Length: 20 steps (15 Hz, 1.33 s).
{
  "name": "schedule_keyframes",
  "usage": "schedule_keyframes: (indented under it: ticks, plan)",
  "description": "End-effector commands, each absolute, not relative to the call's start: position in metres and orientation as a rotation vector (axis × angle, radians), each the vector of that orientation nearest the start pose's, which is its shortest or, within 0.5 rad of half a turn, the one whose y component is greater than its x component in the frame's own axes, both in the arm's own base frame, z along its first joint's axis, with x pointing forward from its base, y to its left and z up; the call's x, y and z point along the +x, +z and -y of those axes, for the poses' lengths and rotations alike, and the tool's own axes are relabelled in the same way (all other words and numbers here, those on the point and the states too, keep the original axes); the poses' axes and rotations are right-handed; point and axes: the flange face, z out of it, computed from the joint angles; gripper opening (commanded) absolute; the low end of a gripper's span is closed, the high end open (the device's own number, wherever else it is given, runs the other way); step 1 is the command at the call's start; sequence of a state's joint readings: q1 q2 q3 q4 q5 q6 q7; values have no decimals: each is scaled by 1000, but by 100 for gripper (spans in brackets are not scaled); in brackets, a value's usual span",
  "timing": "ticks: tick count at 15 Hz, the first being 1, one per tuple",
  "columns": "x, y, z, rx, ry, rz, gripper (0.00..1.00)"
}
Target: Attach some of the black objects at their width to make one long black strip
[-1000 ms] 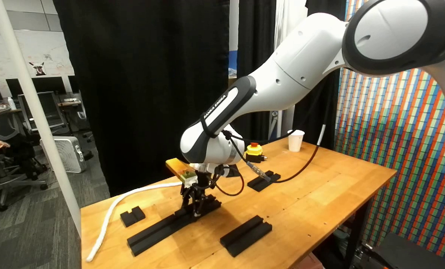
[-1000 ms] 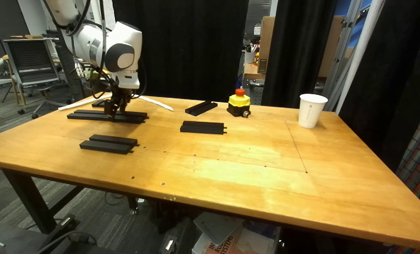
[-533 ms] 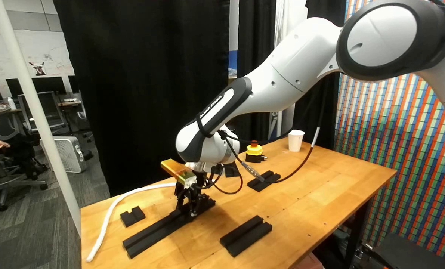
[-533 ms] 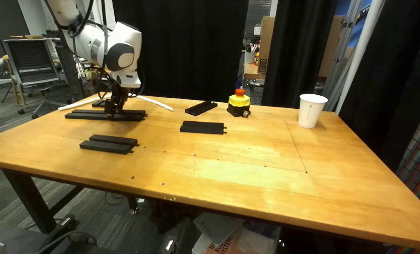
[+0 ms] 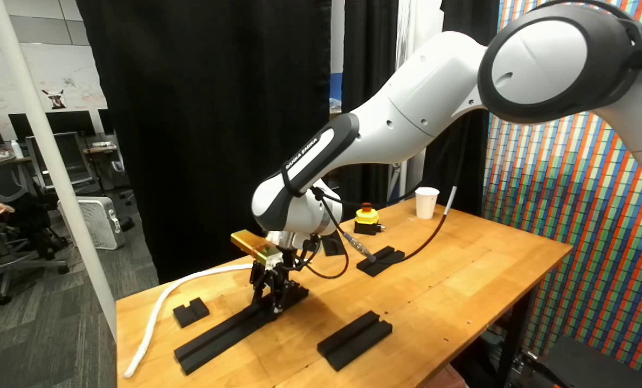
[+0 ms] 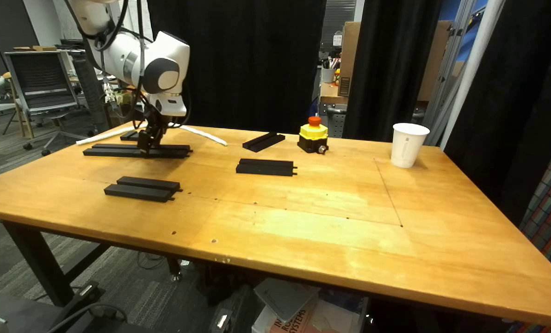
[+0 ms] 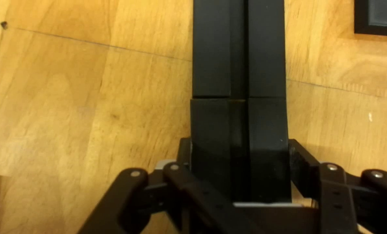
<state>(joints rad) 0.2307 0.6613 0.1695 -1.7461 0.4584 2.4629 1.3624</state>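
Note:
Two of the grooved black objects lie end to end on the table, forming a black strip. In the wrist view a thin seam parts the farther bar from the nearer bar; whether they are locked together I cannot tell. My gripper straddles the nearer bar's width, a finger against each long side. In both exterior views the gripper points down at the strip and hides part of it. Loose black bars lie apart: one bar at the front, another bar mid-table, a third bar farther back.
A short black block sits beside the strip, near a white cord that curves along the table edge. Towards the far end stand a yellow emergency stop button with a red top and a white paper cup.
The gripper and both lined-up bars have slid a little to the left, along the strip's own length, in the first exterior view. The loose bars have stayed in place.

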Motion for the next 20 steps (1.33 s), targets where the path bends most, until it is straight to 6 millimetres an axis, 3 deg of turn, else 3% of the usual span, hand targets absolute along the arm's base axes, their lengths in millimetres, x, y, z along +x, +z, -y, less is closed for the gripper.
schedule_keyframes:
  ticks: [1,9,10,13,15,20]
  plan:
    - [632,192,-259,-2162,475,-1778,47]
    - [641,194,-268,-2142,530,-1791,47]
    - [642,194,-269,-2136,528,-1795,93]
    - [642,202,-275,-2132,482,-1774,100]
    - [634,221,-278,-2101,428,-1800,100]
    - [601,293,-262,-2050,260,-1839,100]
